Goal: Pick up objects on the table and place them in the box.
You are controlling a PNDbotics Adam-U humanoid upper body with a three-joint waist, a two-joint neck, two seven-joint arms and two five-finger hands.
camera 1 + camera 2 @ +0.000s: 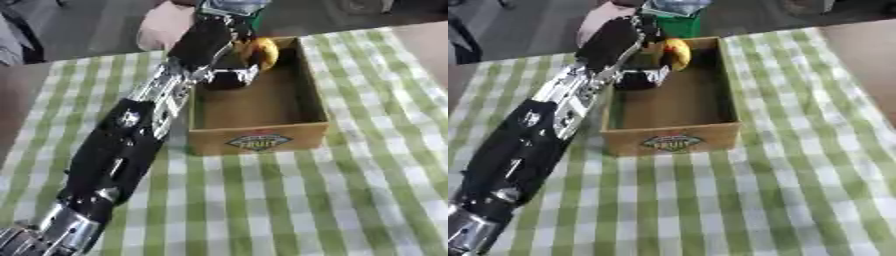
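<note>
The robot's left arm reaches from the lower left across the green-and-white checked cloth (289, 200) on the desk, and its black left hand (636, 75) hangs inside the far left corner of the open brown cardboard box with a printed label on its front wall (260, 141). A rounded yellow-orange object (260, 52) sits at the far end of the box, just beside the hand and close to the back wall; whether it rests on the box floor or is held I cannot tell, and I cannot tell whether the fingers are curled round it or relaxed, since the hand shows only as a dark shape. The right hand is not visible. No other loose objects show on the cloth. The likely trouble is in the withdrawal: the wrist and forearm lie close above the box's left wall, so pulling back low could catch the rim and drag or tip the light box across the cloth. If the fingers are not clear of the yellow-orange object, lifting away could also carry it out over the back wall
</note>
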